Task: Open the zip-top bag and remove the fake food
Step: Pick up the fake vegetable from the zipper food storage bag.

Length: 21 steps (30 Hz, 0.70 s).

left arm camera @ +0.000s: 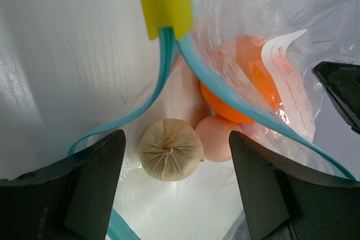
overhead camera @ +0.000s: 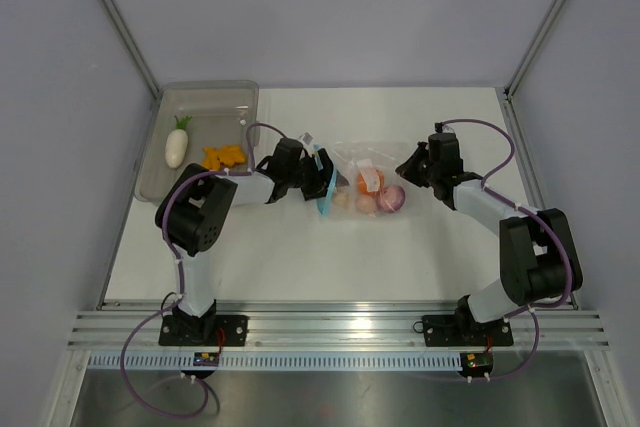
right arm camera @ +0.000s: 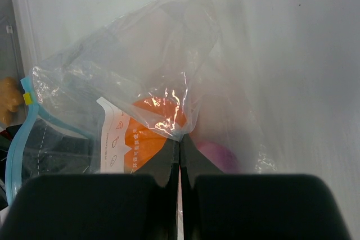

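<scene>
Light blue marks the mouth of the clear crinkly plastic zip-top bag [overhead camera: 385,157], which lies near the centre of the white worktop [overhead camera: 300,257]. In the left wrist view we see that zip strip [left arm camera: 138,111] parted below its yellow slider [left arm camera: 166,1]. We judge the opening done and the emptying in hand. Of the fake food, a white toy radish with a green top [overhead camera: 177,144] and some orange pieces [overhead camera: 224,155] already lie in the smoky-grey translucent tray [overhead camera: 215,107] at upper left. A beige wrapped ball [left arm camera: 170,150], a pinkish egg [left arm camera: 222,139], a round orange piece [left arm camera: 242,77] and a purple onion [overhead camera: 394,199] sit inside the bag.

The left end effector [left arm camera: 177,139] stands wide and empty at the mouth, with the beige ball showing between its fingers, further in. The right end effector [right arm camera: 180,141] is pinched tight on the film at the bag's far end, right of centre in the top view. Next, we think, the left fingers must reach in and close on the ball without snagging strip or film, with the right pinch anchoring the bag.

We cannot tell whether the left fingers touch the bag's lip. A white printed label [left arm camera: 287,77] covers part of the orange piece. The onion is only a pink blur in the right wrist view, and anything beneath these pieces is hidden.
</scene>
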Tool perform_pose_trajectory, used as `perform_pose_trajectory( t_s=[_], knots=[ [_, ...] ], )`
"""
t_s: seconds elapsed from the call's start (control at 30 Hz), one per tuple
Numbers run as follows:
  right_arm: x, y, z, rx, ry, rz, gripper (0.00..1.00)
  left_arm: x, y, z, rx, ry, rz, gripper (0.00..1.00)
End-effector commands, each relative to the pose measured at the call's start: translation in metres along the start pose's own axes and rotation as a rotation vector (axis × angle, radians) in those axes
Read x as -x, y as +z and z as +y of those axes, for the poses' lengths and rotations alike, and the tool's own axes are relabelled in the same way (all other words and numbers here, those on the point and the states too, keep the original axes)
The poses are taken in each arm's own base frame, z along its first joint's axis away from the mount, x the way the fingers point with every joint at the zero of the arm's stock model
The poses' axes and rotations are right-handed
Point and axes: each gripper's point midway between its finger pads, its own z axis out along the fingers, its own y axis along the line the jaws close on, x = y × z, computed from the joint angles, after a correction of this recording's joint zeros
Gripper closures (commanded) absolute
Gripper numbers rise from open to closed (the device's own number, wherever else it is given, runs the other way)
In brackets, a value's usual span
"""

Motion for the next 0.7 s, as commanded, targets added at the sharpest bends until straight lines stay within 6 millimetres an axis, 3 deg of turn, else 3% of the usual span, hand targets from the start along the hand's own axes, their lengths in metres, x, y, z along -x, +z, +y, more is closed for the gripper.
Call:
perform_pose_trajectory(
  t_s=[0.0,0.5,0.67],
  knots=[
    [0.017,-0.008,0.015,0.053,-0.010,-0.057,1.00,-0.020,0.006,0.013,0.059,0.011,0.063,0.24],
    [0.018,-0.007,0.017,0.059,-0.012,-0.054,1.00,-0.026,-0.001,0.026,0.189,0.098,0.052,0.27],
    [0.018,-0.007,0.016,0.059,-0.013,-0.054,1.00,-0.029,0.003,0.036,0.224,0.105,0.064,0.39]
  ],
)
